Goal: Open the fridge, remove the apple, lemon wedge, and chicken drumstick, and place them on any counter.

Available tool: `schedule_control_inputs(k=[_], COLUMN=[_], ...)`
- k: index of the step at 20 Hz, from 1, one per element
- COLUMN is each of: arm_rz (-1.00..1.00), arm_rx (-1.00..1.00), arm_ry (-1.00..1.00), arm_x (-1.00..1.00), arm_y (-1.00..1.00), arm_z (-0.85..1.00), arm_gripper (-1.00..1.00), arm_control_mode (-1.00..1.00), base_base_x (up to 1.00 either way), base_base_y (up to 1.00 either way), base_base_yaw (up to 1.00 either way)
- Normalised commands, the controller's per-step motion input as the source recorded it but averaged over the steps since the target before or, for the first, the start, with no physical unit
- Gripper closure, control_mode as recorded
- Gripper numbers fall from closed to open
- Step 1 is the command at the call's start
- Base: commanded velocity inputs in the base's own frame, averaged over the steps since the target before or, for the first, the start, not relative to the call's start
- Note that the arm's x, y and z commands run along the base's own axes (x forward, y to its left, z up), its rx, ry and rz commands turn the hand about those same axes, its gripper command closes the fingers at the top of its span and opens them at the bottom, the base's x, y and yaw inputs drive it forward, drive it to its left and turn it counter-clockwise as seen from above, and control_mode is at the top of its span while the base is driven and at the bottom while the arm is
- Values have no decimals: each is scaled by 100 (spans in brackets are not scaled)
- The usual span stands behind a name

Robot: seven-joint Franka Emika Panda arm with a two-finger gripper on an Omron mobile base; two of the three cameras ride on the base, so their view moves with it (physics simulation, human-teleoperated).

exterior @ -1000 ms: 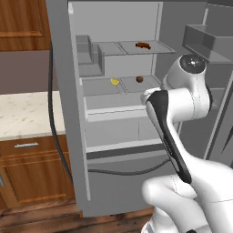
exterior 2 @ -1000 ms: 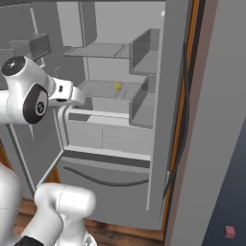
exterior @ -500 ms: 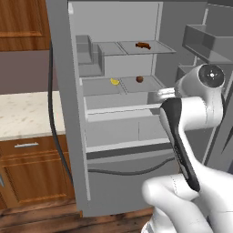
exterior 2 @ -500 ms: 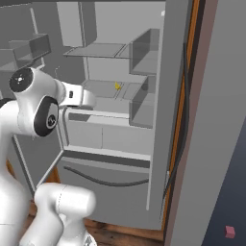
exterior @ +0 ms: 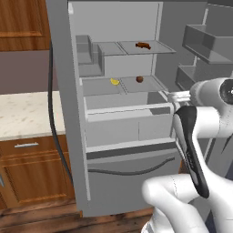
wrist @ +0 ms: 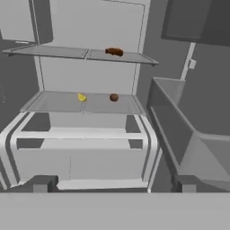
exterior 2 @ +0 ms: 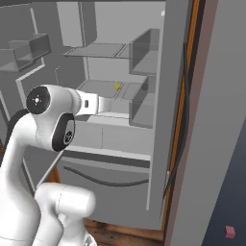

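The fridge (exterior: pixel 59 91) stands with both doors open. On its upper glass shelf lies the chicken drumstick (exterior: pixel 143 45) (wrist: pixel 114 51). One shelf lower, the yellow lemon wedge (exterior: pixel 115 82) (exterior 2: pixel 116 86) (wrist: pixel 81 97) sits left of the dark round apple (exterior: pixel 139 79) (wrist: pixel 114 97), a small gap between them. My gripper (wrist: pixel 114 183) is open and empty, its fingertips (wrist: pixel 43 183) wide apart. It hangs in front of the fridge opening, below and short of the apple's shelf, facing the interior.
The cream counter (exterior: pixel 22 113) over brown cabinets runs left of the fridge. The left fridge door (exterior: pixel 57 150) juts toward me between counter and interior. Door bins (exterior: pixel 207 43) on the right door crowd my arm. White drawers (wrist: pixel 81 161) lie beneath the lower shelf.
My arm's elbow has swung right and lower in both base views, and the hand has shifted right in front of the fridge. The food has not moved. The jaws stay open.
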Motion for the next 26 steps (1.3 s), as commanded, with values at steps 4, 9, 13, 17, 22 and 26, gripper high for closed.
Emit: schedule_control_inputs(k=[4,9,13,17,22,26], arm_rz=[0,-2,-7,-6,0,0], arm_rx=[0,0,0,0,0,0], arm_ry=[-7,1,0,0,-2,0], arm_x=[-3,-1,0,7,31,0], arm_y=[-19,-7,-7,0,0,0], arm_z=[25,17,11,1,0,0], arm_gripper=[-100,-100,-100,-100,-100,-100], arm_control_mode=[-100,-100,-100,-100,100,100], base_base_x=[0,0,0,0,24,61], base_base_y=[0,0,0,0,0,1], base_base_yaw=[0,0,0,0,0,1])
